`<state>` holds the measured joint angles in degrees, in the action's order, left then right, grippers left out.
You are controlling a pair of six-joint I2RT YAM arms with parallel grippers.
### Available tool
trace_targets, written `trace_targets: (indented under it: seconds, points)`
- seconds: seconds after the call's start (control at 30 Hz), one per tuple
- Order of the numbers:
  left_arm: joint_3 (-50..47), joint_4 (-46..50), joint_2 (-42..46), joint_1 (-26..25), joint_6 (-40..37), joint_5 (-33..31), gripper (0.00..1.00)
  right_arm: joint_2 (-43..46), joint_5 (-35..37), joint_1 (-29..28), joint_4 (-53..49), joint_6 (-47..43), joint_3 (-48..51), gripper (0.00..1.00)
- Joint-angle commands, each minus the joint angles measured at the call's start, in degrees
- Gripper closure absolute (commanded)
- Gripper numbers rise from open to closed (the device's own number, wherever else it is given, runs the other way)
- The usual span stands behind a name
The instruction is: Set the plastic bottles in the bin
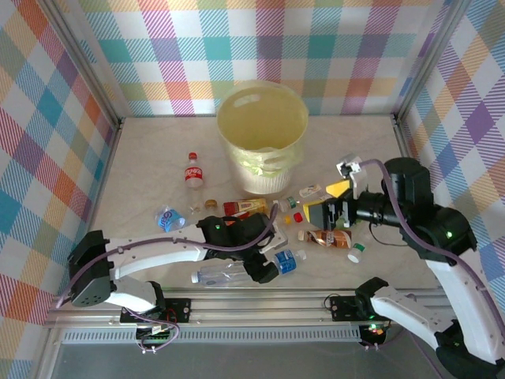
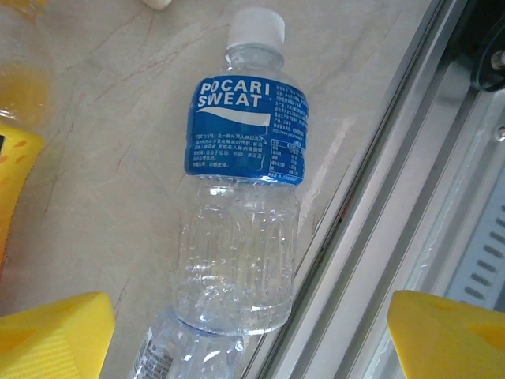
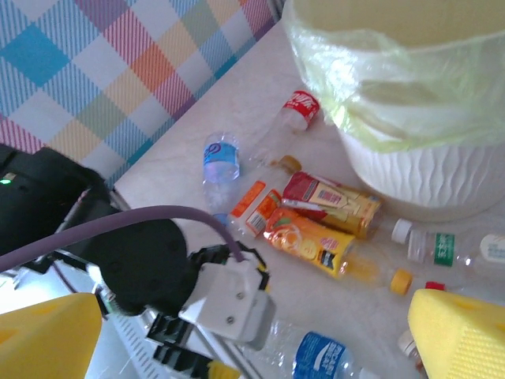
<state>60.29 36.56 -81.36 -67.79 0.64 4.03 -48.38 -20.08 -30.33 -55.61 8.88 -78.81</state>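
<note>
Top external view: the left arm [image 1: 158, 253] stretches from its base at the lower left across the bottom of the frame to the centre, low over the counter [image 1: 142, 181]. Its black wrist tips down, so the left pincer [image 1: 268, 268] hangs over the bottles nearest the front rail [image 1: 260, 304]. In the left wrist view its yellow fingertips [image 2: 51, 335] sit in the two lower corners, wide apart and touching nothing. The Pocari Sweat bottle [image 2: 245, 174] lies flat mid-frame with its white cap toward the top edge. Its base meets a second clear bottle [image 2: 170, 355] at the bottom edge. The rail runs just beside it on the right, and an orange-and-yellow bottle [image 2: 16, 158] crowds the left edge.

The right arm [image 1: 450, 260] rises from the lower right and bends back toward the centre. It holds the right pincer [image 1: 323, 203] above the counter, right of centre. The right wrist view shows its yellow pads [image 3: 461, 332] spread to the lower corners with nothing between them.

The bin [image 1: 260, 134] stands upright at upper centre, its pale liner folded over the rim. The plastic bottles lie scattered between it and the arms. A Coca-Cola bottle [image 1: 193, 170] is left of the bin, and a crumpled blue-labelled bottle [image 1: 168, 219] lies lower left of that. Two orange-filled bottles [image 1: 248, 207] are just below the bin, and a brown-labelled bottle [image 1: 331, 237] lies under the right pincer. The left arm's wrist lies across the middle of this scatter, hiding part of it.
</note>
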Motion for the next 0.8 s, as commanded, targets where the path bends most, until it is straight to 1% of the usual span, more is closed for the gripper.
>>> trace_targets:
  seconds: [0.0, 0.07, 0.27, 0.5, 0.73, 0.77]
  points:
    - [2.93, 3.38, -2.59, -2.15, -0.71, -3.18, 0.13, 1.99, -1.82, 0.27, -2.82, 2.36, 2.08, 0.00]
    - [4.37, 3.92, -4.95, -3.10, 0.10, -4.59, 0.15, 3.06, -1.91, 0.27, -3.27, 2.46, 3.51, 0.00]
    - [8.72, 5.81, -13.13, -5.79, 2.94, -8.54, 0.17, 4.26, -1.84, 0.27, -3.06, 2.93, 5.66, 0.00]
    - [12.10, 6.75, -20.12, -6.09, 5.13, -10.62, 0.18, 4.79, -1.81, 0.27, -3.31, 3.16, 6.20, 0.00]
    - [13.44, 5.92, -24.41, -6.08, 6.25, -9.52, 0.22, 5.22, -1.81, 0.27, -3.54, 3.42, 6.83, 0.00]
    - [13.38, 5.60, -24.70, -6.09, 6.34, -9.65, 0.25, 5.28, -1.89, 0.25, -3.45, 3.50, 6.91, 0.00]
